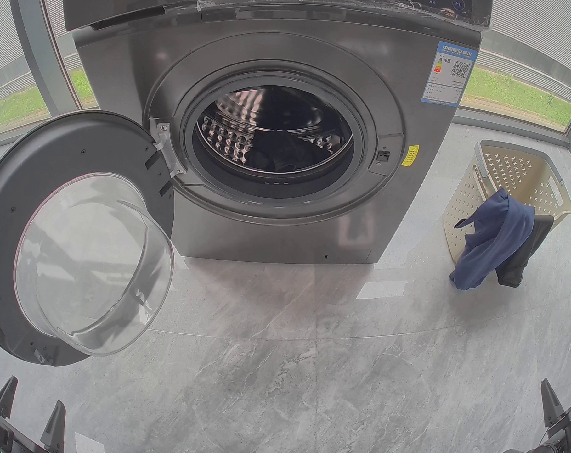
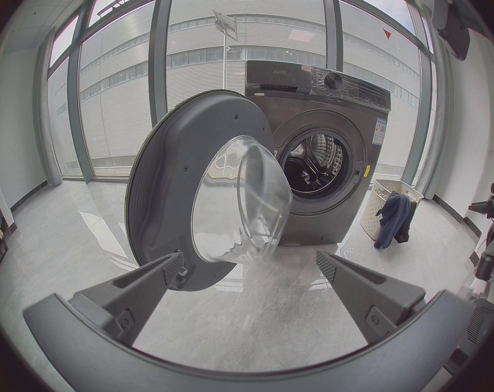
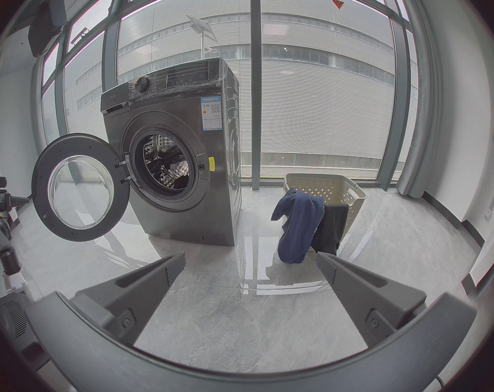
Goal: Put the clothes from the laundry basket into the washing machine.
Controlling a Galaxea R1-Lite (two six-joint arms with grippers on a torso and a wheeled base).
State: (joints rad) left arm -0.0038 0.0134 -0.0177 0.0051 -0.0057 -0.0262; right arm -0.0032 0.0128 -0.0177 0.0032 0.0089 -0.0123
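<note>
Standing on the grey stone-patterned floor (image 1: 310, 372), the washing machine (image 1: 279, 240) faces the robot with its round door (image 1: 52, 171) swung fully open toward the robot's left, the clear bowl of the door glass (image 1: 90, 265) bulging outward. Inside the drum (image 1: 235, 133), low at the bottom, lies what looks like 1 dark piece of clothing (image 1: 284, 151). The laundry basket (image 1: 525, 168), cream and perforated, stands on the floor just beside the machine on the robot's right, near the windows (image 3: 323, 83). 2 garments hang over its near rim: a blue garment (image 1: 494, 243) draped down the outside wall almost to the floor, and a black garment (image 1: 526, 253) touching it on the side farther from the machine. The left gripper (image 2: 249, 262) hovers low before the open door, its fingers spread wide with nothing between them; the right gripper (image 3: 249, 263) hovers low on the other side, well apart from the basket, likewise spread and empty
</note>
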